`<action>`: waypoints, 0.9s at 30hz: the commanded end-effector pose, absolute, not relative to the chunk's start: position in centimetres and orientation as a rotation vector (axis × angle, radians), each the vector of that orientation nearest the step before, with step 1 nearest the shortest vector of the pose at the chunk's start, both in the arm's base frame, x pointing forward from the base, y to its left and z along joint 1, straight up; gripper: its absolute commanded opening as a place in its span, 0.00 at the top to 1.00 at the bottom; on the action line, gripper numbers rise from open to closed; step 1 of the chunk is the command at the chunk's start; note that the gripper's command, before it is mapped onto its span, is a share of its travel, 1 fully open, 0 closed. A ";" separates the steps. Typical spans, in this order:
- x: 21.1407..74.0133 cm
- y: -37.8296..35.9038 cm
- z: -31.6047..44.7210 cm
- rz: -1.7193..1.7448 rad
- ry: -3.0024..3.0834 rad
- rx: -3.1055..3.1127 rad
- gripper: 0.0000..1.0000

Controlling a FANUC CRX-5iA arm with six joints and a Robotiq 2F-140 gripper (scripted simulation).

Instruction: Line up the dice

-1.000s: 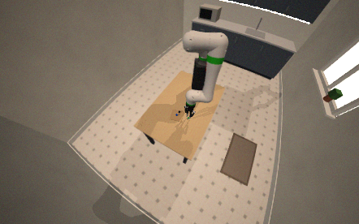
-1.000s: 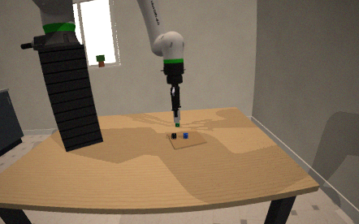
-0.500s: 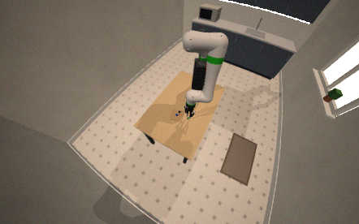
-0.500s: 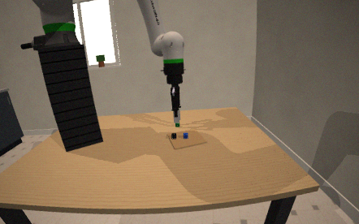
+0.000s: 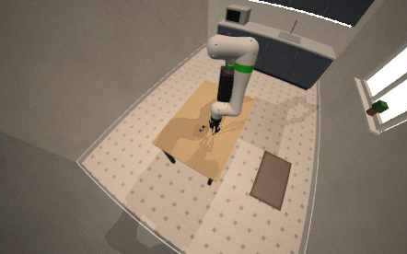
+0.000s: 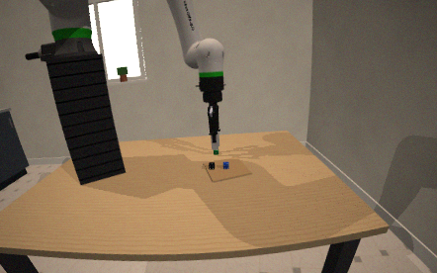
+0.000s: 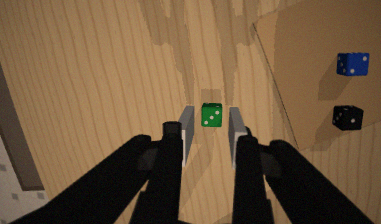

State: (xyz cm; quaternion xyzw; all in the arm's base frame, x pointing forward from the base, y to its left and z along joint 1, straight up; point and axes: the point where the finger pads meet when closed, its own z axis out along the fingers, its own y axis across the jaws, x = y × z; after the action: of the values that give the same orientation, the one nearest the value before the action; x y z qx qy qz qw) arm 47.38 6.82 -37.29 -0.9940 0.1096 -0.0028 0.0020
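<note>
A green die (image 7: pixel 211 115) (image 6: pixel 215 152) lies flat on the bare wooden table (image 6: pixel 174 218), just outside the mat's far edge. My gripper (image 7: pixel 211 120) (image 6: pixel 215 144) (image 5: pixel 214 130) points straight down over it, partly open. Its two fingers stand on either side of the die with a small gap on each side. A blue die (image 7: pixel 352 64) (image 6: pixel 225 165) (image 5: pixel 200 130) and a black die (image 7: pixel 347 117) (image 6: pixel 212 165) lie flat on the thin brown mat (image 7: pixel 311 60) (image 6: pixel 235 172), apart from each other.
The arm's black ribbed mount (image 6: pixel 85 119) stands on the table's left part. The table's front edge (image 6: pixel 184 252) is far from the dice. A counter (image 5: pixel 282 51) and a floor rug (image 5: pixel 271 179) are off the table.
</note>
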 end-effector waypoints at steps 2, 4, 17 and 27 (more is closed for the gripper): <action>47.4 6.8 -37.3 -0.009 0.344 -3.119 0.79; 47.4 6.8 -37.3 -0.009 0.344 -3.119 0.79; 47.4 6.8 -37.6 -0.009 0.344 -3.119 0.79; 47.4 6.8 -38.7 -0.009 0.344 -3.119 0.79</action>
State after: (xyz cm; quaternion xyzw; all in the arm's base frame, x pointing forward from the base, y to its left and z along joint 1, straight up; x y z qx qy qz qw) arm 47.38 6.82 -38.51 -0.9940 0.1096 -0.0028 0.0020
